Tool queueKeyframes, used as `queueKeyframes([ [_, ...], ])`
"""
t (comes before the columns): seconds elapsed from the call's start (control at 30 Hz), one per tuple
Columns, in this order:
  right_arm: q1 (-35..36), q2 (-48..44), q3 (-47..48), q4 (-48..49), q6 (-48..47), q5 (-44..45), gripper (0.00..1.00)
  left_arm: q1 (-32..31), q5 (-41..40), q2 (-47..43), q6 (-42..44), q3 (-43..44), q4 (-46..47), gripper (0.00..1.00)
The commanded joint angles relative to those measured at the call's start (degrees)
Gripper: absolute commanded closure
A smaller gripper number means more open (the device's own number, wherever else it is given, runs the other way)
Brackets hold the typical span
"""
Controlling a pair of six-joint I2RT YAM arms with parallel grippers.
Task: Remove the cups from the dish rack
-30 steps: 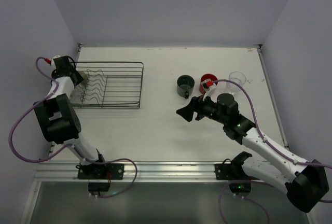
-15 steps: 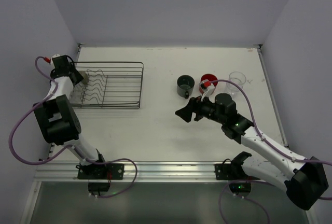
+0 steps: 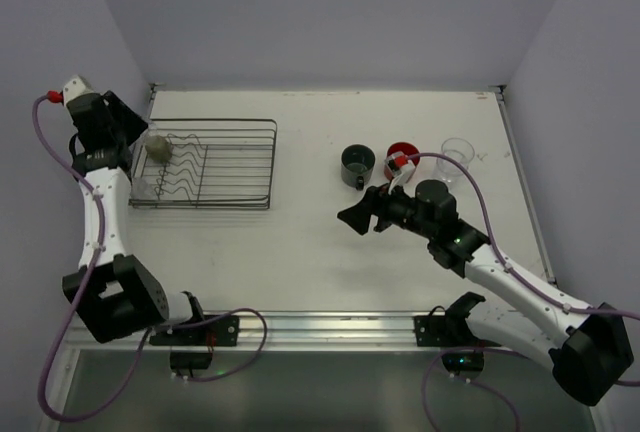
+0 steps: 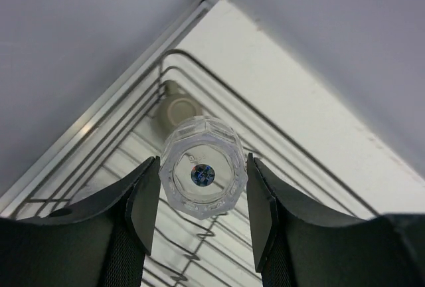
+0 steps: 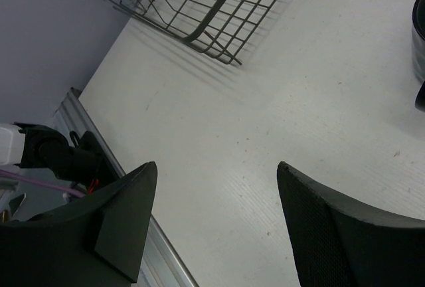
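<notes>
The dish rack [image 3: 240,164] sits at the table's far left and also shows in the right wrist view [image 5: 206,4]. My left gripper [image 3: 136,138] is raised over its left end. It is shut on the base of the tall clear glass mug [image 4: 202,167], which hangs mouth down [image 3: 143,184]. The olive-grey cup [image 3: 157,147] lies in the rack just beyond it [image 4: 176,107]. The dark grey-green mug [image 3: 357,163], red mug [image 3: 401,153] and clear tumbler [image 3: 457,152] stand on the table at right. My right gripper [image 3: 350,217] is open and empty above the table [image 5: 216,165].
The walls stand close to the rack's left and far sides. The aluminium rail [image 3: 320,327] runs along the near table edge and shows in the right wrist view [image 5: 133,187]. The dark mug's rim shows at the right edge of that view [image 5: 420,34].
My left arm has stretched out and its gripper has risen up and to the left from the rack's left end, uncovering the olive-grey cup. The right arm has barely moved.
</notes>
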Motion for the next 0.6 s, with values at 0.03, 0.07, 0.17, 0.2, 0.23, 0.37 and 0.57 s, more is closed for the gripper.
queueKeyframes([
  [0.03, 0.25, -2.11, 1.11, 3.49, -0.19, 0.16, 0.25, -0.75, 13.48, -11.24, -8.1, -5.18, 1.73, 0.75],
  [0.07, 0.25, -2.56, 1.37, 3.58, 0.68, -0.45, 0.25, -1.54, 16.02, -13.17, -9.26, -6.76, 2.96, 0.75],
  [0.17, 0.25, -5.27, 0.85, 7.59, 4.28, -3.87, 0.24, -5.75, 27.36, -19.41, -13.82, -12.13, 7.0, 0.75],
  [0.2, 0.16, -5.89, -0.2, 9.62, 5.78, -5.01, 0.24, -8.38, 32.52, -22.3, -15.15, -15.27, 9.45, 0.74],
  [0.23, 0.25, -6.42, -0.73, 11.64, 7.27, -7.11, 0.24, -9.62, 35.18, -23.63, -17.77, -16.78, 10.69, 0.74],
  [0.37, 0.51, -4.86, -3.28, 27.0, 17.47, -10.82, 0.23, -14.28, 43.55, -31.37, -26.74, -26.71, 23.31, 0.74],
  [0.57, 2.62, 5.07, 2.58, 37.48, 21.7, -10.83, 0.21, -15.34, 50.58, -40.07, -36.68, -37.26, 33.36, 0.74],
])
